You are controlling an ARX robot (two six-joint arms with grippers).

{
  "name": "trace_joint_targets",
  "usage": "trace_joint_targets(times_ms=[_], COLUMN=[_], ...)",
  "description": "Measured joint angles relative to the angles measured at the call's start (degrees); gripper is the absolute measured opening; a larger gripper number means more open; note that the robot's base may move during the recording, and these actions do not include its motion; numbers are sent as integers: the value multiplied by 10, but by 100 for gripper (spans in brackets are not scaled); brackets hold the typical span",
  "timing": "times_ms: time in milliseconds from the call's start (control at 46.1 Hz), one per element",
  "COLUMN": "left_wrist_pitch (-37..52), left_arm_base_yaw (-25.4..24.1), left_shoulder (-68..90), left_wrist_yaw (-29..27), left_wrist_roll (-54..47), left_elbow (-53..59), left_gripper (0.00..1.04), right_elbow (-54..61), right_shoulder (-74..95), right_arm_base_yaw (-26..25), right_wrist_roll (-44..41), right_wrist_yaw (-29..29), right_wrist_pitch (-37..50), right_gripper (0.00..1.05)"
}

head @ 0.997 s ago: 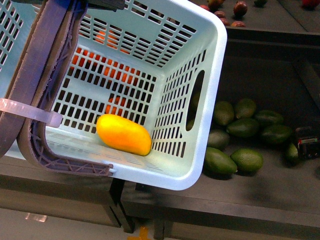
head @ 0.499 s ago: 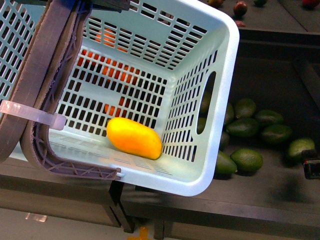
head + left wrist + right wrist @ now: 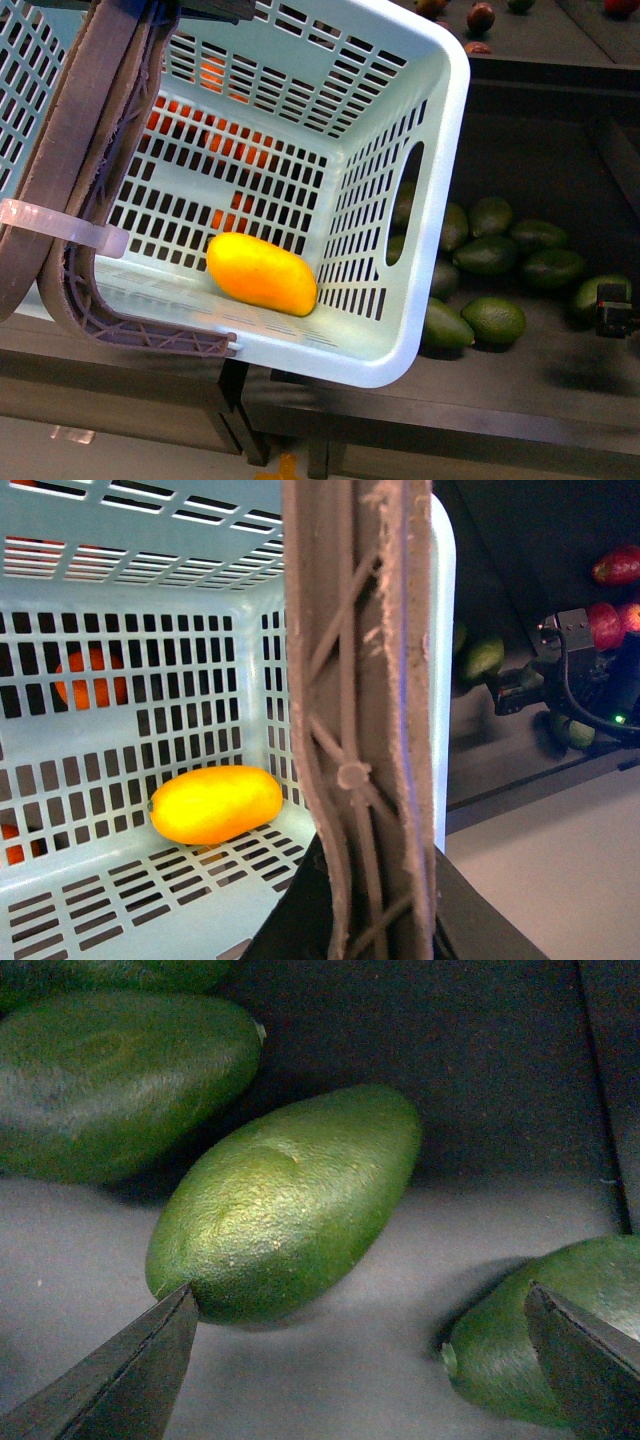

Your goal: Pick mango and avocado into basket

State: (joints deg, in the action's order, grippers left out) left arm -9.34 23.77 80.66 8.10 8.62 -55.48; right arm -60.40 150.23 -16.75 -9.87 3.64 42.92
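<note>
The light teal basket (image 3: 440,150) hangs tilted in front of me, its brown handle (image 3: 365,730) clamped in my shut left gripper (image 3: 370,920). The yellow-orange mango (image 3: 262,273) lies on the basket's slotted bottom, also plain in the left wrist view (image 3: 215,803). Dark green avocados lie on the dark shelf to the basket's right. My right gripper (image 3: 612,308) is low at the far right, beside one avocado (image 3: 597,292). In the right wrist view it stands open (image 3: 360,1295), with one avocado (image 3: 285,1205) near one fingertip and another (image 3: 520,1350) at the other.
Several more avocados (image 3: 494,320) cluster beside the basket's wall, some hidden behind it. Oranges (image 3: 215,75) show through the basket slots. Dark red mangoes (image 3: 481,16) sit on the upper shelf. The shelf's front edge (image 3: 450,400) runs below the basket.
The basket has swung right, covering more of the avocados, with the mango staying in place on its bottom. My right gripper has dropped lower beside the far right avocado.
</note>
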Motion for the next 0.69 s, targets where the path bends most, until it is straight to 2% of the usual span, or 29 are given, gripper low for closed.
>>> trace_joint_targets(times_ms=[347,585,694], left_wrist_pitch=[0,0,0], left_arm_base_yaw=[0,0,0], left_shoulder=[0,0,0], left_wrist_yaw=[0,0,0], left_wrist_roll=[0,0,0], left_elbow=[0,0,0], left_gripper=[7,7,7], right_elbow=[-100,-136,-148], right_shoulder=[51,73,83], right_arm_base_yaw=[30,34,33], right_wrist_roll=[102,99,70], right_wrist_yaw=[-33,-52,-46], right_wrist_pitch=[-56,-54,-42], right_gripper=[97,97,97])
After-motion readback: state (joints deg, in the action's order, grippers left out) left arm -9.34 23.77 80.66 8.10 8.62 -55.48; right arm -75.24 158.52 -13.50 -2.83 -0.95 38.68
